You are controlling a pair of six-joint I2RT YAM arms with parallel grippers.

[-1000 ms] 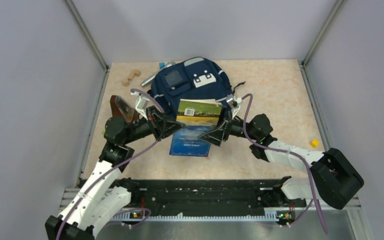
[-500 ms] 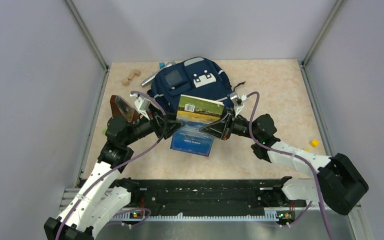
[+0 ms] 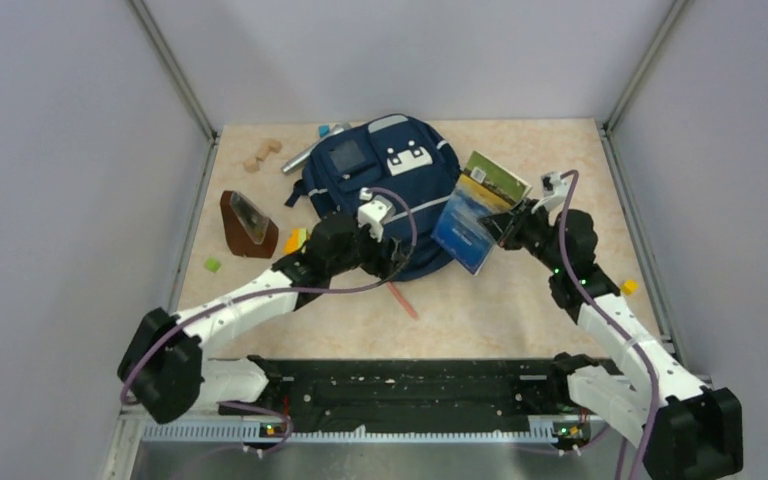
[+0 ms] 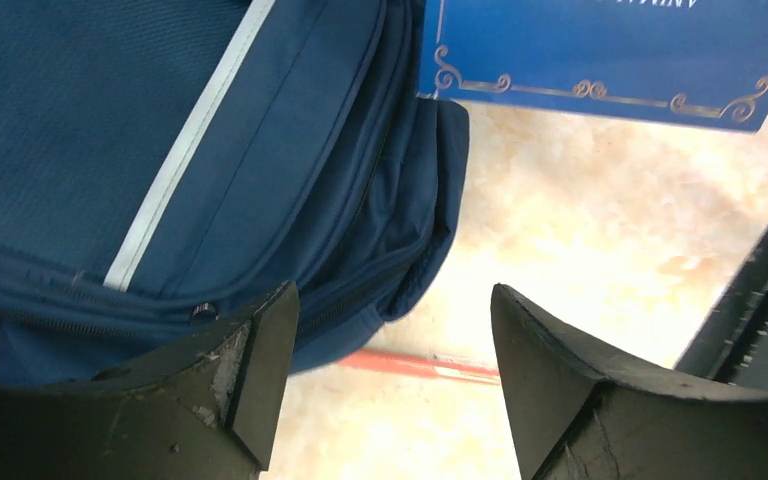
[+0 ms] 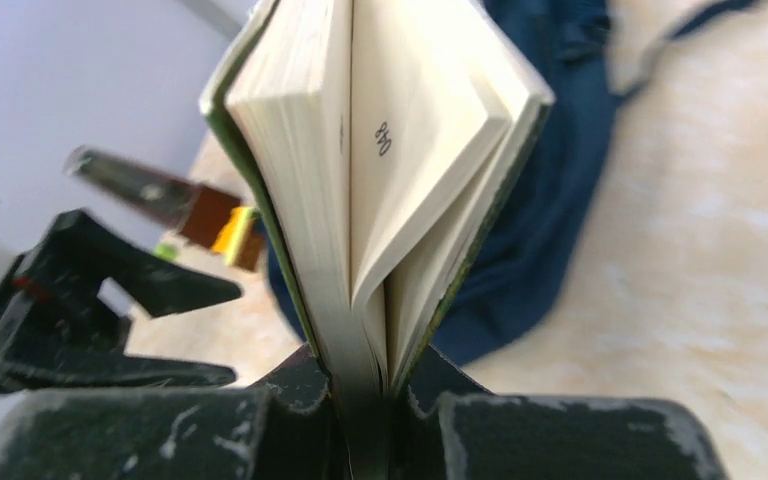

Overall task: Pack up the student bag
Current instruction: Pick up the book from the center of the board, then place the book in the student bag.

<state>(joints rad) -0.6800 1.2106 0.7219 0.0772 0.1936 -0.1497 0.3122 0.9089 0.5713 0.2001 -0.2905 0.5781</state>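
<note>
I find a brown wedge [image 3: 245, 223] well left of my left pincer [image 4: 392, 310], which gapes empty over the near corner of the student bag [image 3: 380, 170] — a red stick [image 3: 403, 299] lies just beside it. The right pincer [image 5: 365, 385], beside the bag, clamps a fanned book [image 5: 390, 150]; a yellow block [image 3: 628, 286] sits to its right.

The navy, grey-striped student bag [image 3: 415, 188] lies flat, its white-patched front pocket facing up.

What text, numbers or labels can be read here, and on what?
Nothing reads firmly.
Book page, right wrist view: small rotated number, digits unclear.
Book's blue cover, left wrist view: white lettering cut off at the frame edge, unreadable.
Book cover, top view: print too small.
Backpack white patch: no legible text.
</note>
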